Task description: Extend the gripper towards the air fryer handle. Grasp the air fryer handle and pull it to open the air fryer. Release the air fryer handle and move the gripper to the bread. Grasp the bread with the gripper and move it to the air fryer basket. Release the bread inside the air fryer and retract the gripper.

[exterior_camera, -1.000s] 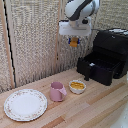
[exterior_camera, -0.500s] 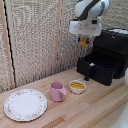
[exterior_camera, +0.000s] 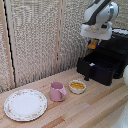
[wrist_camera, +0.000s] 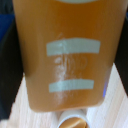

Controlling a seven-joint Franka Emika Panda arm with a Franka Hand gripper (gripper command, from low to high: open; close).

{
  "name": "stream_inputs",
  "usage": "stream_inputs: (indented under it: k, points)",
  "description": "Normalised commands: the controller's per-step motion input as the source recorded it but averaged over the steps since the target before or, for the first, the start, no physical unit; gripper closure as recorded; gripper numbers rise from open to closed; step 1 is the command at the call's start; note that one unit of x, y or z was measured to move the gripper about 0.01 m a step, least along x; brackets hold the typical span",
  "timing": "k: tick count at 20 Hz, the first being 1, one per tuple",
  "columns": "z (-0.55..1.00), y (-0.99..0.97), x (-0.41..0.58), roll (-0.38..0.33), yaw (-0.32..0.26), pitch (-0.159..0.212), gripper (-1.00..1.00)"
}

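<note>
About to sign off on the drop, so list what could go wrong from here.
1. The bread hangs from the pincer near the air fryer, high over the front edge of the pulled-out air fryer basket. Released here, it might strike the fryer's front or the rim.
2. The bread fills the wrist view, hiding the basket, so aiming by that camera looks unreliable.
</note>
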Motion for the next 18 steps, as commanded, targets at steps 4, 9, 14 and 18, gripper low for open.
stream_inputs:
  k: [4, 9, 14, 18]
  points:
    - [-0.34, -0.36, -0.029, 0.014, -0.024, 0.000, 1.00]
    - [-0.46, -0.17, -0.008, -0.010, 0.000, 0.000, 1.00]
    - [-0.41, -0.17, 0.013, -0.021, -0.001, -0.002, 1.00]
    - [-0.33, -0.16, 0.114, -0.044, 0.000, -0.008, 1.00]
